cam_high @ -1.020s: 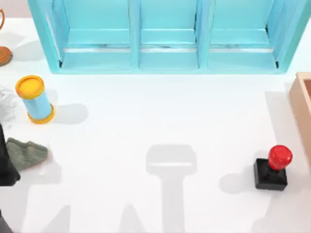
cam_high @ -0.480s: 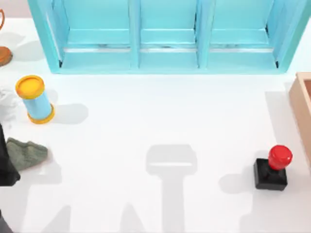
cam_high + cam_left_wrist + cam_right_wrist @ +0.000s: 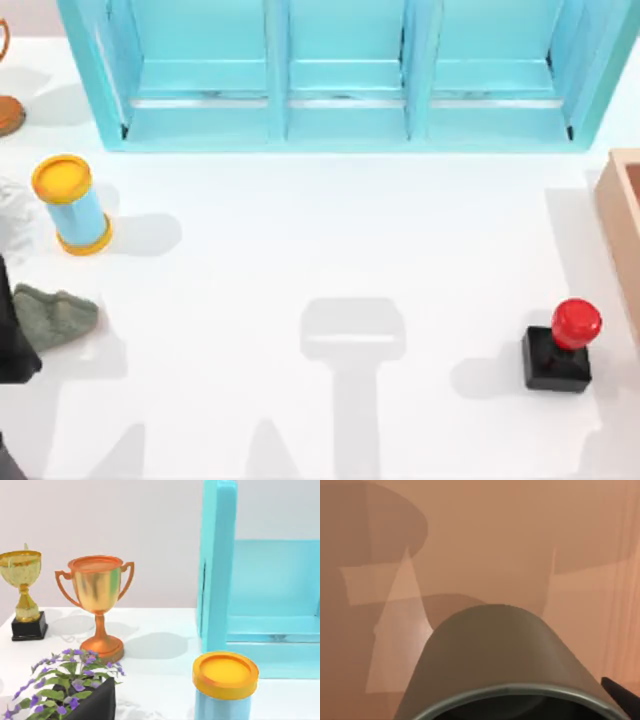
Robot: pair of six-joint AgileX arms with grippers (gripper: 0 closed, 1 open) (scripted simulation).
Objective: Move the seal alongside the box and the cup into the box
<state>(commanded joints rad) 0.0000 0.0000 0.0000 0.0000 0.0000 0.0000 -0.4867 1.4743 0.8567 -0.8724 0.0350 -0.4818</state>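
**Cup held low over the box floor, seal already set beside the box**

At the far left edge, the left arm (image 3: pixel 12 330) is parked; its finger state cannot be told. The seal (image 3: pixel 560 345) stands upright just left of the box (image 3: pixel 625 225). In the right wrist view, the cup (image 3: pixel 495 665) fills the foreground above the tan floor. It is judged light, rigid and smooth-walled, best pinched across its rim. Whether the right gripper clamps it cannot be told.
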